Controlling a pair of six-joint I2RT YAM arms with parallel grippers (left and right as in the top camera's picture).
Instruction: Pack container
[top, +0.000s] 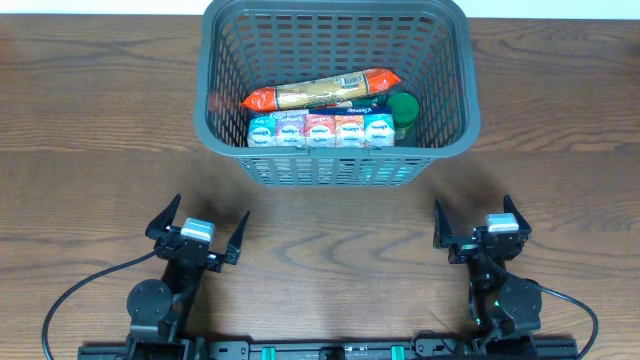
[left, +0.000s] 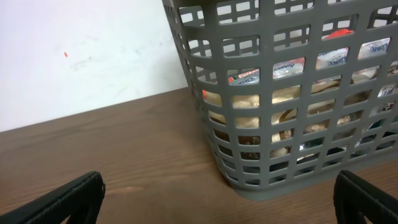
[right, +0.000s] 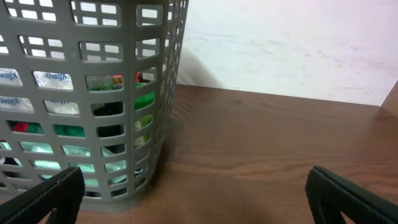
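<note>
Both pincers stand spread and empty. The left pincer (top: 210, 210) and the right pincer (top: 472, 202) sit low at the near edge of the worktop (top: 100, 130), one at each side, jaws wide with nothing between them. Each wrist view confirms it: only the dark finger ends poke in at the bottom corners, with bare wood between.

Ahead of them, well apart from either pincer, the container (top: 330, 168) stands upright at the far middle of the worktop, its long side facing me. From the left wrist its lattice wall (left: 264, 124) fills the upper right; from the right wrist it fills the left (right: 81, 62). Wrappers and green shapes show through the slots.

From overhead I count the load: a long packet (top: 320, 92) with orange ends lies slantwise across the basket, a row of small cartons (top: 320, 130) lines the near wall, and a green round thing (top: 404, 108) sits at the right end. A bit of red shows at the left wall; I cannot tell what it is.

I judge the packing done or all but done: goods are in the basket, I see nothing outside it left to pick up, and both arms look parked. Anything beyond the frame I cannot speak for.
</note>
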